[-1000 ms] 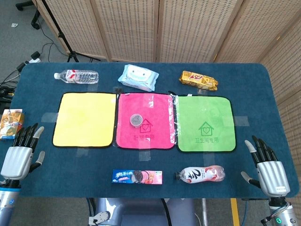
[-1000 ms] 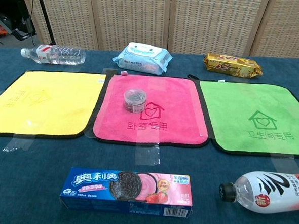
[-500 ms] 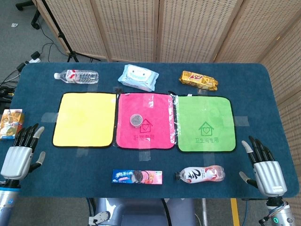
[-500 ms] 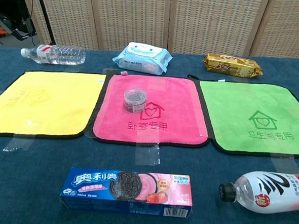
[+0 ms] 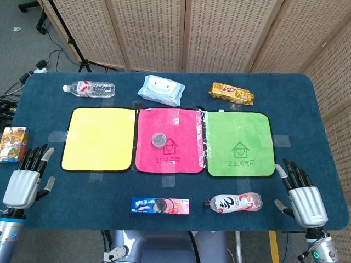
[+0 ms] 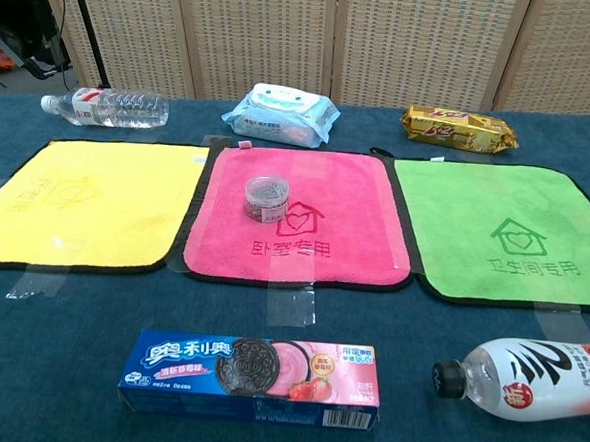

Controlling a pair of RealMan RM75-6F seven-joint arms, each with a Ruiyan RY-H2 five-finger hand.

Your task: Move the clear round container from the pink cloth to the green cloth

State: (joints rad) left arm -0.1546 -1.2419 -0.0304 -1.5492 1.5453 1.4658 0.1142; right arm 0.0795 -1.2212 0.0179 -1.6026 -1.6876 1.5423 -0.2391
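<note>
The clear round container (image 5: 159, 140) (image 6: 265, 198) stands upright on the pink cloth (image 5: 170, 123) (image 6: 326, 198), left of its printed house mark. To its right lies the green cloth (image 5: 238, 129) (image 6: 517, 200), bare. My left hand (image 5: 25, 181) hovers open at the table's front left edge, fingers spread. Over at the front right edge my right hand (image 5: 301, 194) is open too, well away from the container. Neither hand shows in the chest view.
A yellow cloth (image 5: 98, 137) lies left of the pink one. Along the back are a water bottle (image 5: 89, 88), a wipes pack (image 5: 160, 90) and a gold snack bag (image 5: 232, 93). In front lie a cookie box (image 5: 159, 206) and a white-and-pink bottle (image 5: 233, 202). A small box (image 5: 12, 143) sits far left.
My right hand has crept left and slightly forward along the front right edge. The left hand has barely shifted. The container has not moved.
</note>
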